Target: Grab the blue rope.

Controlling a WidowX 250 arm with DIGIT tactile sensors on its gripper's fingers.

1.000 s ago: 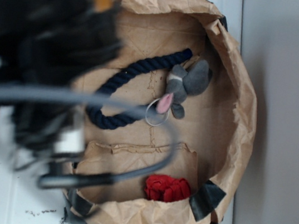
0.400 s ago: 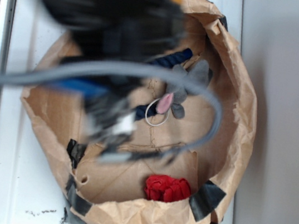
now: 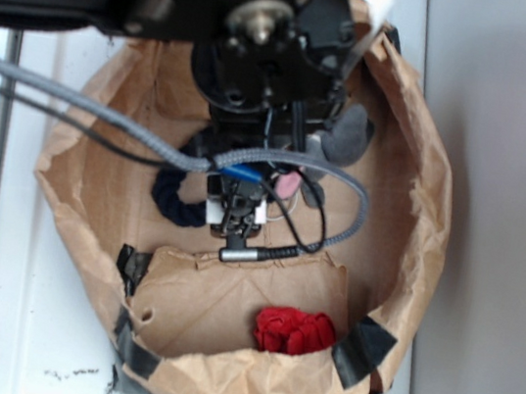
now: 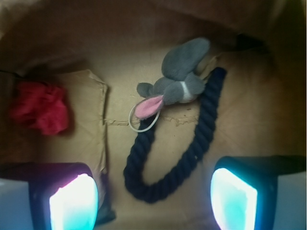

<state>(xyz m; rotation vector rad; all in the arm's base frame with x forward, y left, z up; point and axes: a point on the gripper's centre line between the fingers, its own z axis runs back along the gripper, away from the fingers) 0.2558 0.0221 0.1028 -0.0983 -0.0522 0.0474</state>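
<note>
The blue rope, a thick navy twisted U-shaped loop, lies on the floor of a brown paper bag. In the wrist view its bend sits between and just ahead of my two glowing fingers. My gripper is open, with nothing between the fingers. In the exterior view the black arm hangs over the bag and hides most of the rope; only a dark curve of the blue rope shows at its left. The gripper points down into the bag.
A grey plush mouse with a pink ear lies across the rope's open end, a metal ring beside it. A red knotted cloth lies on a cardboard flap near the bag's wall. Grey cables loop off the arm.
The arm has swung from the left edge to over the middle of the bag and now sits sharp and still above the rope. The rope, mouse and red cloth have not moved.
</note>
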